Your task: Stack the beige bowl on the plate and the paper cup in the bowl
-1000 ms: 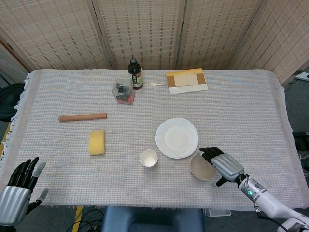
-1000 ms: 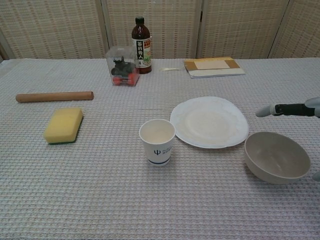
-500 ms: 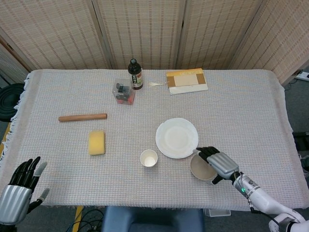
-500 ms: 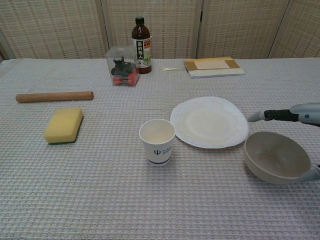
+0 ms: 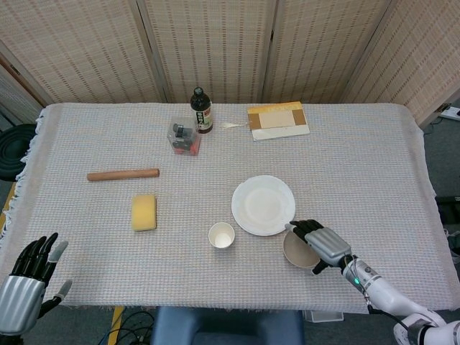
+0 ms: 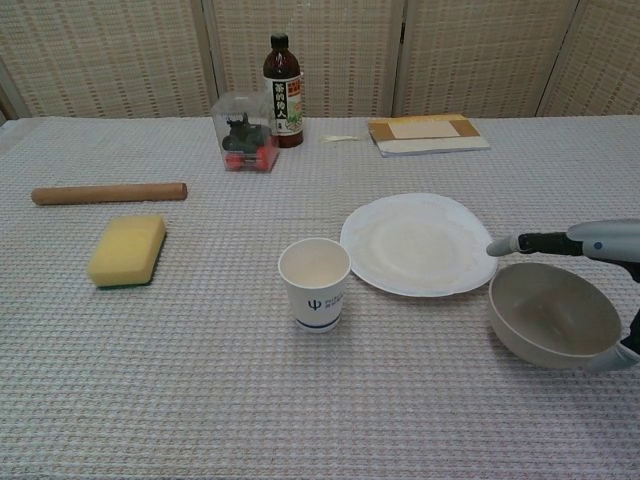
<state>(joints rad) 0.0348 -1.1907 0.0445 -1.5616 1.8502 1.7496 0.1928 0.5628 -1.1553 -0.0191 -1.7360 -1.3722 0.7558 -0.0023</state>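
The beige bowl (image 5: 297,250) (image 6: 553,312) sits upright on the cloth, just right of and nearer than the white plate (image 5: 263,205) (image 6: 418,243). My right hand (image 5: 325,244) (image 6: 600,240) reaches over the bowl from the right. Its fingers (image 6: 520,243) stretch along the far rim and the thumb lies by the near right rim; a firm hold is not visible. The paper cup (image 5: 221,236) (image 6: 315,283) stands upright left of the plate. Off the table's near left corner my left hand (image 5: 29,280) hangs with fingers apart, holding nothing.
A yellow sponge (image 5: 144,212) and a wooden rolling pin (image 5: 123,174) lie on the left half. At the back stand a dark bottle (image 5: 201,111), a clear box with a toy (image 5: 183,138) and a flat notebook (image 5: 277,120).
My right hand has sunk toward the bowl, fingers reaching further across the far rim and the thumb coming to the near rim. The bowl has not moved. The left hand stayed still.
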